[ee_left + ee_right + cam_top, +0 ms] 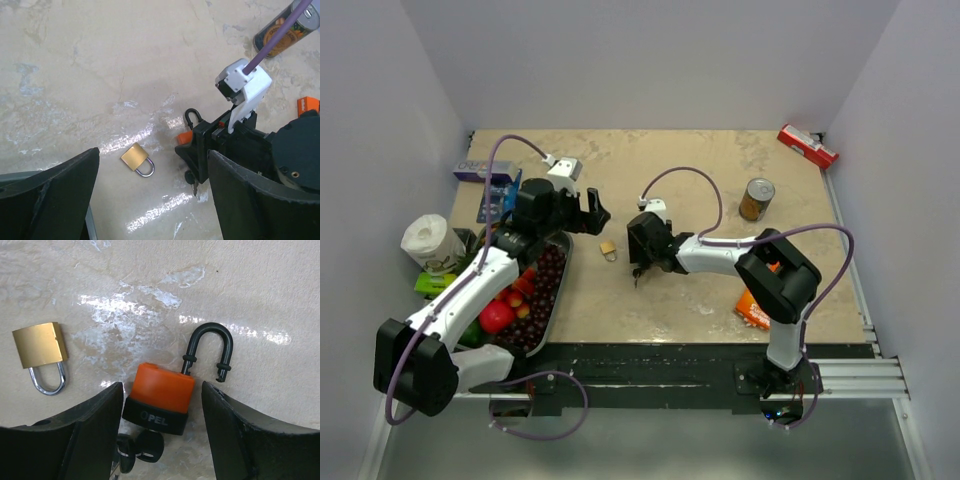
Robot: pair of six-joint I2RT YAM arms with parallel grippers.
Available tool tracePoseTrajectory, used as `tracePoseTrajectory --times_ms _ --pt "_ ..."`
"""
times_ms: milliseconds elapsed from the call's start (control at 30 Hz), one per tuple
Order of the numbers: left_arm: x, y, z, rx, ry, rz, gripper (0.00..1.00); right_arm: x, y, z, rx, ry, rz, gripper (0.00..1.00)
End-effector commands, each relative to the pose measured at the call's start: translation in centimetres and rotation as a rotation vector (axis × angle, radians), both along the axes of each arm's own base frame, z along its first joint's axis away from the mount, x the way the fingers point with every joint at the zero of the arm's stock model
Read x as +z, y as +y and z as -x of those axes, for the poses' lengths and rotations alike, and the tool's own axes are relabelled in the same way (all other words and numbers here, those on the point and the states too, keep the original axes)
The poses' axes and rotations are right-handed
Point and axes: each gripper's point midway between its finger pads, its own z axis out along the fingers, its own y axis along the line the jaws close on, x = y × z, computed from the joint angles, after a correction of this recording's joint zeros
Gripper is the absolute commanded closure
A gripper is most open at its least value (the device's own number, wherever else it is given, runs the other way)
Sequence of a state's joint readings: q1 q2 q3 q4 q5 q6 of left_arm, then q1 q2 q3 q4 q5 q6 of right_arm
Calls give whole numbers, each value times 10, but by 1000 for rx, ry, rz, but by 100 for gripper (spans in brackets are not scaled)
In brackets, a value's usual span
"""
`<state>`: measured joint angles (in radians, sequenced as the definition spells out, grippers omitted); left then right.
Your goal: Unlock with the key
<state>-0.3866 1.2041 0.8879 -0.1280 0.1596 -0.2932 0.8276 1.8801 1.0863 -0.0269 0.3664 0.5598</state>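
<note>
The orange-bodied padlock (162, 390) with a black base lies on the table between my right gripper's (161, 392) open fingers, not gripped. One leg of its black shackle (210, 347) stands free beside the body. The key's black head (151, 444) sticks out of the lock's base, with a second black-headed key (125, 457) ringed to it. In the left wrist view the key (192, 181) shows under my right gripper (640, 262). A small brass padlock (134, 156) lies shut to the left, also in the right wrist view (40, 344). My left gripper (154, 156) hovers open and empty above it.
A tray (561, 283) of fruit sits at the left by my left arm. A tissue roll (428, 240) and a blue box (485, 172) lie further left. A can (756, 199), a red box (807, 146) and an orange packet (752, 308) are on the right.
</note>
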Motion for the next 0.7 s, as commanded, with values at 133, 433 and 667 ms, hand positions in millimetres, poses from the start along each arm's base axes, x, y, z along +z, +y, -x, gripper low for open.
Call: tracePoseTrajectory --times_ms 133,433,667 --pt "20 5 -5 20 -81 -2 7 -14 -20 3 -36 13 164 41" --pt "21 4 -4 8 -85 3 7 -9 -42 -15 -51 -2 170 61" --pt "22 2 -3 -5 -89 7 7 6 -83 -73 -77 -38 132 61"
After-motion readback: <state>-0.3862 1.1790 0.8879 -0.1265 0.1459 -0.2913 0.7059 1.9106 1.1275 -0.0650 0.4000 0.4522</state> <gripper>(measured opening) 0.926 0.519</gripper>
